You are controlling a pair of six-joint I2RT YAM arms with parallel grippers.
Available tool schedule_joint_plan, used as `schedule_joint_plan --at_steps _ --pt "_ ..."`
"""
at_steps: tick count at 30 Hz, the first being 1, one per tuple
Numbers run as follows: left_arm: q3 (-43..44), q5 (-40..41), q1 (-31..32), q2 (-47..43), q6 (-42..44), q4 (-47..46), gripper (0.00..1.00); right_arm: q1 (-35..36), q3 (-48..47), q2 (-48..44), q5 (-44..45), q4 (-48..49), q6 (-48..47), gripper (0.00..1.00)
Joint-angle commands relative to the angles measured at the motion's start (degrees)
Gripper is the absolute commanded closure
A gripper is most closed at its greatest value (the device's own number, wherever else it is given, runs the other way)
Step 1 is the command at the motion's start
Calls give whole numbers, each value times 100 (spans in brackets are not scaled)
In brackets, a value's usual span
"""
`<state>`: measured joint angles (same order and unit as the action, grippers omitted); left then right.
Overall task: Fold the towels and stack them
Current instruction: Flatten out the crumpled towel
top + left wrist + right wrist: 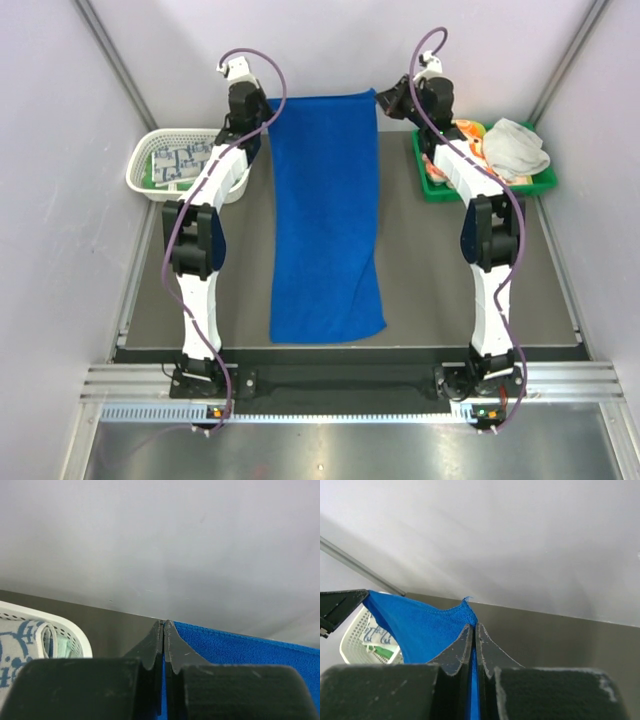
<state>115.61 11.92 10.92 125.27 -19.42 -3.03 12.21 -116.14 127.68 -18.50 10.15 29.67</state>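
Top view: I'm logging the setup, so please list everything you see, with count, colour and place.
blue towel: 1, royal blue, spread down the table's middle
printed towel: 1, white with blue letters and figures, in basket
basket: 1, white mesh, far left
pale towel: 1, grey-white, crumpled in tray
orange towel: 1, orange print, in tray, left of it
tray: 1, green, far right
table: 1, dark grey
left tool: 1, black, shut on blue towel's far left corner
right tool: 1, black, shut on its far right corner
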Motion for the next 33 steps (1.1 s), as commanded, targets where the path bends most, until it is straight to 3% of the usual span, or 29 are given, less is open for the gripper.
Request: schedule_joint_plan --at_steps 1,7,15,33 --pt "260 565 -81 -302 175 -286 100 -148 -400 240 66 443 82 100" --pt "225 864 -98 -363 236 -426 100 -157 -568 521 -83 663 302 100" --pt "1051 671 -90 67 290 -23 100 -175 -928 855 -101 716 522 100" --pt "1209 934 -151 331 343 144 100 -289 -1886 1172 -92 303 522 100"
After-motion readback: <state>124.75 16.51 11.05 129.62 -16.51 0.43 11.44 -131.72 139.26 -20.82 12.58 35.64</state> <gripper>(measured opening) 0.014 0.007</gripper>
